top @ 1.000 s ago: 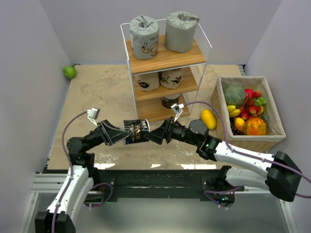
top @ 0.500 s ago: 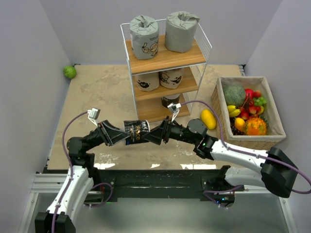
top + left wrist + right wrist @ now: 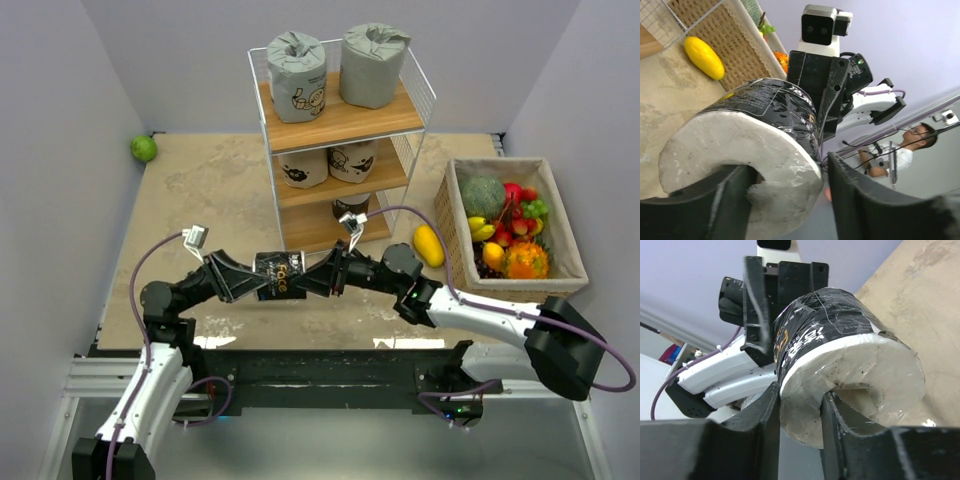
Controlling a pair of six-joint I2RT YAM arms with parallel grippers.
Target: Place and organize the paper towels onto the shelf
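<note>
1. Hanging between the two arms, a black roll (image 3: pixel 280 275) with gold print lies on its side above the worktop (image 3: pixel 210 200), just in front of the shelf (image 3: pixel 345 122).
2. The right gripper (image 3: pixel 320 277) is clamped on this roll's wall: one finger sits in the core hole, and the other presses the outside of the wrap.
3. The left gripper (image 3: pixel 245 278) has its jaws apart at the opposite end. One finger is in the core, and the other stands just off the wrap with a sliver of gap.
4. On the shelf, two grey rolls (image 3: pixel 373 65) stand upright on the top board. Two beige rolls (image 3: pixel 305 168) are on the middle board, and a second black roll (image 3: pixel 350 208) is on the bottom.
5. A basket (image 3: pixel 520 293) of fruit sits right of the shelf, with a yellow mango (image 3: pixel 428 245) between them.
</note>
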